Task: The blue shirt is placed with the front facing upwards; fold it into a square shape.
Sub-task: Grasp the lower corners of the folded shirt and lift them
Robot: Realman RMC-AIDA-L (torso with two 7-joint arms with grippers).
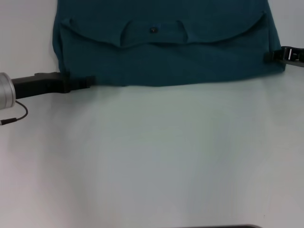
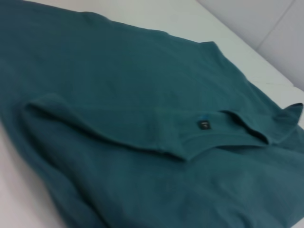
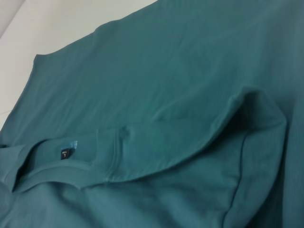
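The blue shirt (image 1: pixel 166 57) lies at the far side of the white table (image 1: pixel 152 156), its upper part folded over so the collar and small black neck label (image 1: pixel 153 30) face up. My left gripper (image 1: pixel 88 82) rests at the shirt's near left corner, level with its near edge. At the shirt's right edge sits my right gripper (image 1: pixel 273 56), a little above the near right corner. The left wrist view shows the shirt (image 2: pixel 142 95) with the label (image 2: pixel 203 125). The right wrist view shows the shirt (image 3: pixel 166 71) and label (image 3: pixel 65 154).
Bare white tabletop spreads from the shirt's near edge toward me. A thin black cable (image 1: pixel 14 118) hangs below the left arm's silver wrist (image 1: pixel 5 91). A dark strip (image 1: pixel 218 226) shows at the bottom edge of the head view.
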